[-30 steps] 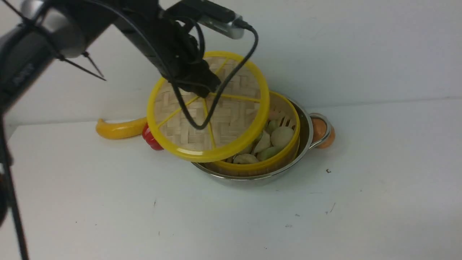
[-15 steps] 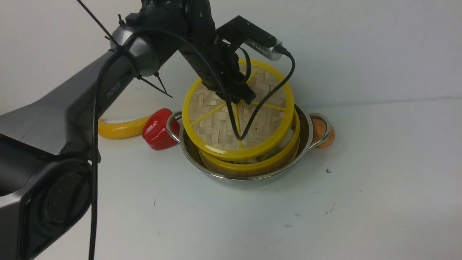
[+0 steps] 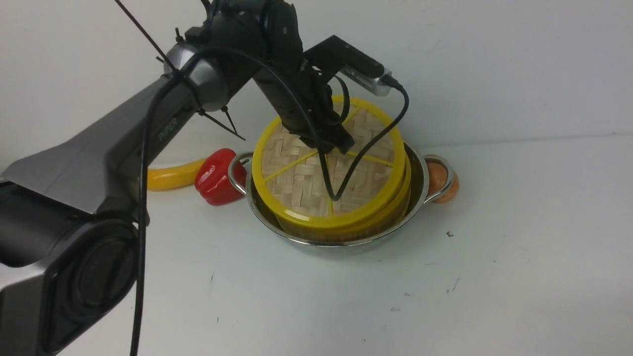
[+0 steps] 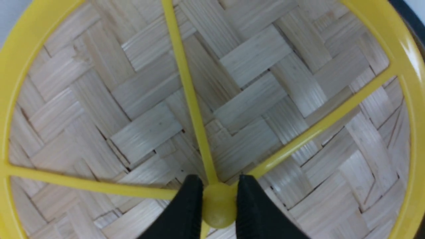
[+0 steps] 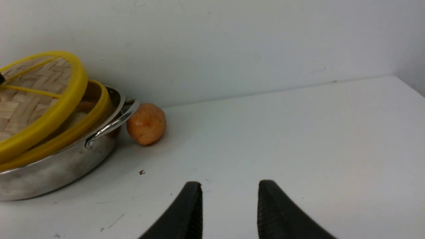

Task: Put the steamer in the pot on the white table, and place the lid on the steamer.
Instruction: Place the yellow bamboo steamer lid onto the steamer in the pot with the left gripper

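On the white desk (image 3: 519,247) the pot (image 3: 419,184) holds the steamer (image 3: 383,221). The lid (image 3: 296,183) lies tilted over it, its 6 o'clock edge about down and its 2 o'clock edge raised. It looks light and stiff, with a fragile weave, so it is best held by the hub (image 4: 217,210), which the left tool (image 4: 219,182) pinches tight. The right tool (image 5: 229,189) gapes empty. A second ago the lid hung higher, toward 9 o'clock
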Controlling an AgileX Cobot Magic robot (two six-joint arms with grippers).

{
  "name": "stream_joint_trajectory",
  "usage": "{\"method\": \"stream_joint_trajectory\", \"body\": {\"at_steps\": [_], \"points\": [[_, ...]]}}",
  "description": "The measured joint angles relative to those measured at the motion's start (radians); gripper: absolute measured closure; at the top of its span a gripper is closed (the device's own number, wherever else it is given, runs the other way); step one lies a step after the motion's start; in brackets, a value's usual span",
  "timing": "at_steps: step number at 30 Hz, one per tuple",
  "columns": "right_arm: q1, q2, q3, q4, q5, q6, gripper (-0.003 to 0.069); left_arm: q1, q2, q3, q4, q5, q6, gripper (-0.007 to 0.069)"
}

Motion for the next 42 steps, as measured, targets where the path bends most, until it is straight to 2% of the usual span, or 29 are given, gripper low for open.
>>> {"method": "stream_joint_trajectory", "body": {"at_steps": [13,26,42], "points": [[0.000,0.000,0.000,0.000,0.000,0.000,0.0410,0.000,0.004,0.000,0.000,-0.053,0.003,0.0503],[0.000,0.000,0.000,0.000,0.000,0.000,0.0410,0.000,0.004,0.000,0.000,-0.029,0.012,0.0503],[0.000,0.000,0.000,0.000,0.000,0.000,0.0410,0.000,0.005,0.000,-0.012,-0.057,0.114,0.0503]]}}
